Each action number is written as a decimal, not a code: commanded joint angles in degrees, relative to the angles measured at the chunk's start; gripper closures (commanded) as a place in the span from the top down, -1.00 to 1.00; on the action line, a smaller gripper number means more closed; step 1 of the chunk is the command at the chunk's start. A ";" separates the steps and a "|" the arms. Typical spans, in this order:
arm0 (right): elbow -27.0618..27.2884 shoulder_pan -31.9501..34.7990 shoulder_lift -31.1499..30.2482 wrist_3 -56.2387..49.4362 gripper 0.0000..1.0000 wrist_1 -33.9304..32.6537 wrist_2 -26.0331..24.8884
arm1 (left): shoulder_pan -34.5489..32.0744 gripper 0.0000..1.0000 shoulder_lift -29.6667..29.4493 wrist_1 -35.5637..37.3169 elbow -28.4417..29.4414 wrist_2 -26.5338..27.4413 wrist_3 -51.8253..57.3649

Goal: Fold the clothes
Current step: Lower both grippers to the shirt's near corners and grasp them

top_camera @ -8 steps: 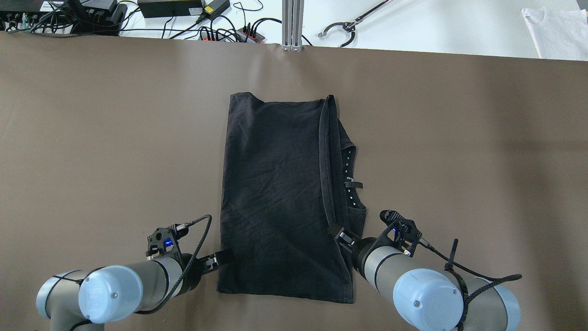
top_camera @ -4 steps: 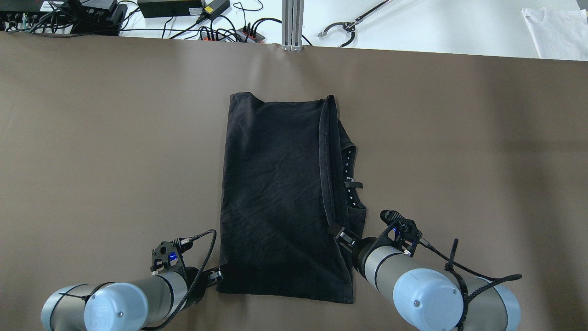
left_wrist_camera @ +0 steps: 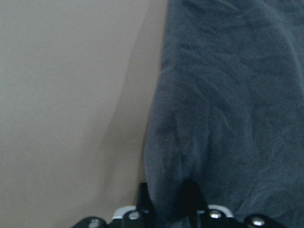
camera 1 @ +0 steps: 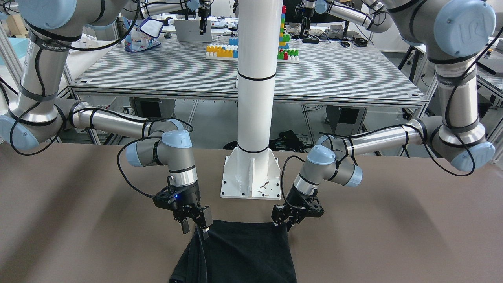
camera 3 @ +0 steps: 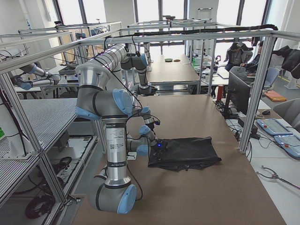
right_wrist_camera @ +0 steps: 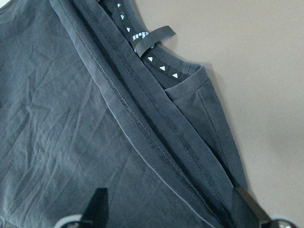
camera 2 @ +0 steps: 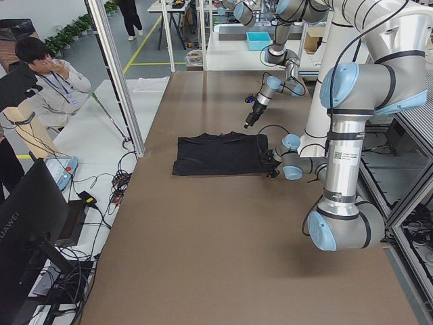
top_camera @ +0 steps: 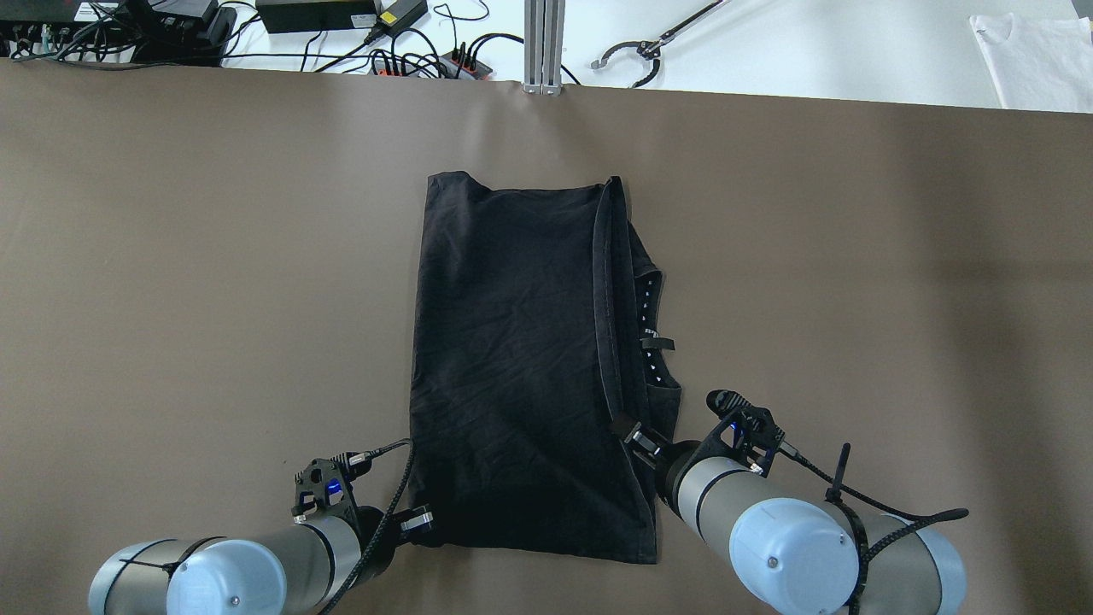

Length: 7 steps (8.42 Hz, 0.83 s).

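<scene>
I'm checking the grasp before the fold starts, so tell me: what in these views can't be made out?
Left claw: the left wrist view shows its fingertips on either side of the garment's edge, but whether it pinches the garment is unclear.
Collar label: its lettering is too small and blurred in the right wrist view.
Garment's underside: pressed to the table in every view.
Garment's end away from the robot: cut off by the front-facing view's bottom edge.

A brown table is carrying a black garment, which is lying flat and slightly wrinkled near the white pole base. That base is standing on the table, apart from the cloth.
</scene>
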 commanded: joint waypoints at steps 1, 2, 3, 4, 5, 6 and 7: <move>-2.78 0.02 0.09 -0.40 0.85 0.03 0.00 | -0.06 -1.00 -0.04 0.08 -0.11 0.02 0.29; -4.45 0.02 0.09 -0.58 0.85 -0.05 0.00 | -0.06 -1.00 -0.04 0.17 -0.11 0.11 0.55; -5.78 0.02 0.17 -0.49 0.85 -0.05 0.00 | 0.03 -1.00 -0.04 0.17 -0.03 0.11 0.64; -6.48 -0.06 0.18 0.03 0.85 -0.58 0.00 | 0.03 -1.00 0.05 0.26 -0.03 0.11 0.72; -7.45 -0.06 0.52 0.29 0.85 -0.32 0.00 | -0.06 -1.00 0.05 0.26 -0.03 0.11 0.73; -7.89 -0.06 0.88 1.43 0.85 -0.40 0.00 | -0.06 -1.00 0.05 0.26 -0.03 0.11 0.73; -7.98 -0.15 1.84 3.09 0.85 -0.84 0.00 | -0.06 -1.00 0.05 0.26 -0.03 0.11 0.73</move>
